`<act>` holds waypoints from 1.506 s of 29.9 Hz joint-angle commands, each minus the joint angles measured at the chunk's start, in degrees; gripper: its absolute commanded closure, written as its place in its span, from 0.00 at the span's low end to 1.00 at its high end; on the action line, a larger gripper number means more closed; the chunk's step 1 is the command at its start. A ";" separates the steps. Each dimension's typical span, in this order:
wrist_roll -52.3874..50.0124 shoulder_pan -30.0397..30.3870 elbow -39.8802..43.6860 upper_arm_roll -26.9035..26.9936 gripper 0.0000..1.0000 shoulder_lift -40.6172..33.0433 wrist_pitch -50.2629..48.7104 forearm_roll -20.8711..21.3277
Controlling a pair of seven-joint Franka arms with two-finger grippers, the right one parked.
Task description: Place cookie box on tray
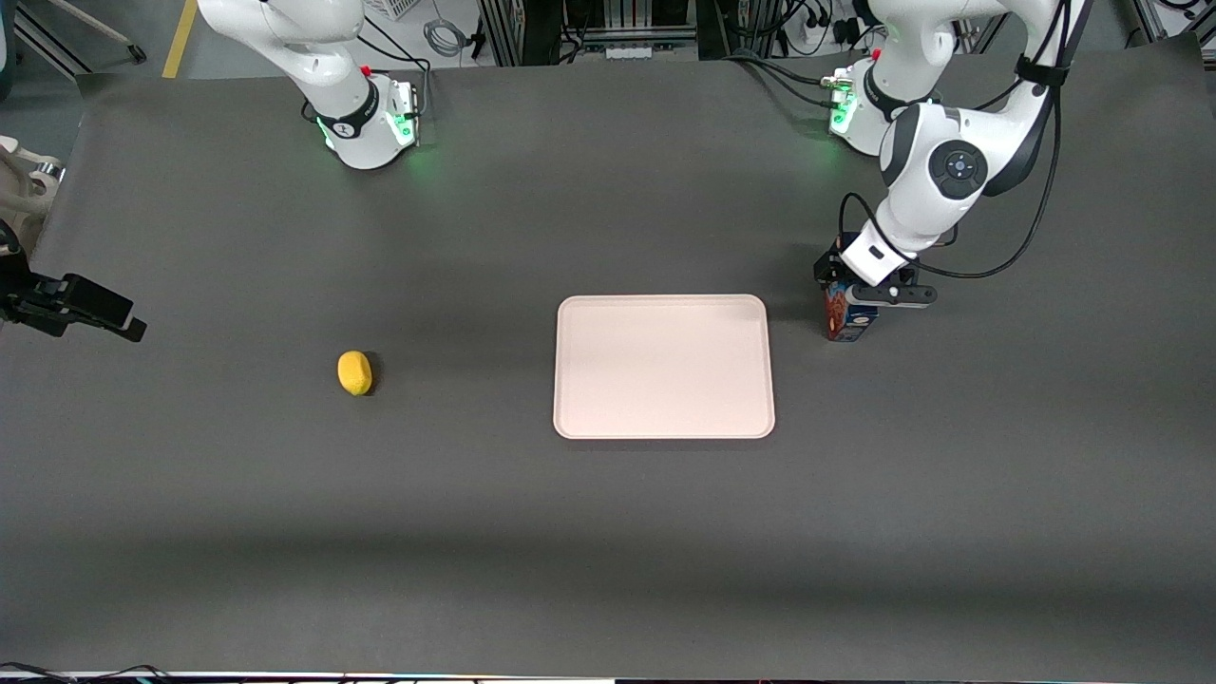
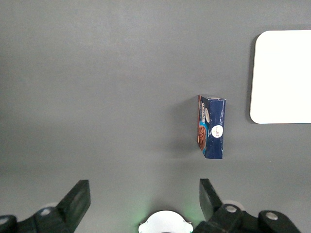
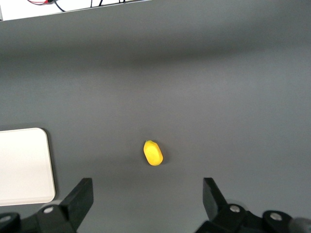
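Claw (image 2: 141, 199), spread wide and empty, hovers above the upright box (image 1: 844, 315); grasp and transfer to the bare tray (image 1: 664, 367) remain.

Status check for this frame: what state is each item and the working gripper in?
cookie box: standing upright on the table beside the tray, not gripped.
tray: flat on the table, nothing on it.
lemon: lying on the table toward the parked arm's end, untouched.
gripper: open, hovering above the cookie box, holding nothing.
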 commanded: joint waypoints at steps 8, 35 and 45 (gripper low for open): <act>-1.18 0.25 1.33 -0.28 0.80 -0.66 0.48 -0.10; -11.27 0.25 49.32 1.58 0.79 -6.12 -58.85 0.34; -18.93 -0.01 48.71 -6.34 0.79 5.12 -50.51 0.86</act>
